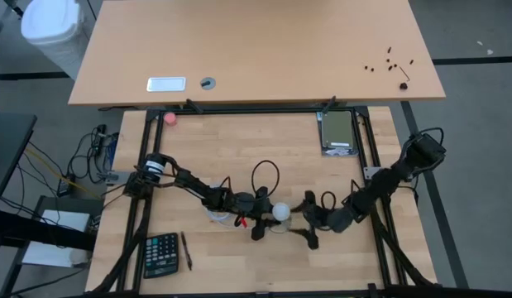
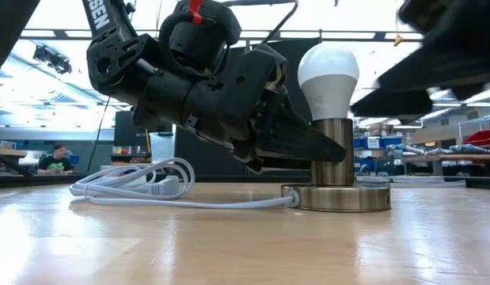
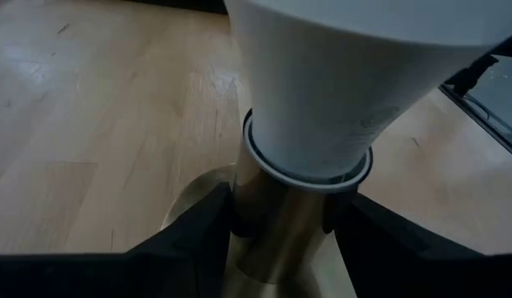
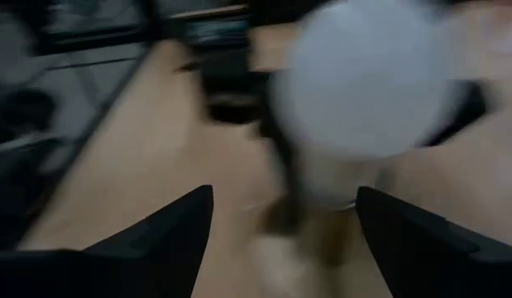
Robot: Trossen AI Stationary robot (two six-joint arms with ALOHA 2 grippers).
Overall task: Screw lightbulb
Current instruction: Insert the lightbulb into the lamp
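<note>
The white lightbulb (image 2: pixel 328 73) stands upright with its narrow end in the brass-coloured stem (image 2: pixel 333 150) of a round lamp base (image 2: pixel 339 198) near the table's middle. It also shows in the high view (image 1: pixel 280 211). My left gripper (image 1: pixel 262 217) comes from the table's left and is shut on the stem below the bulb. My right gripper (image 1: pixel 305 219) is to the right of the bulb. Its fingers stand wide open, with the bulb (image 4: pixel 371 83) ahead of them, and touch nothing. My left gripper pinches the lamp base's upright stem (image 3: pixel 276 240) between its two fingers (image 3: pixel 198 244), just under the bulb's collar. The fingers come nearly level from the table's left and lie across the stem. The base stands flat on the table with the bulb upright above the fingers.
A white cord (image 2: pixel 150 186) runs from the base and lies coiled on the table to its left. A calculator (image 1: pixel 160 252) and a pen (image 1: pixel 187 248) lie at the near left. A silver box (image 1: pixel 338 132) and a pink ball (image 1: pixel 170 118) lie at the far edge.
</note>
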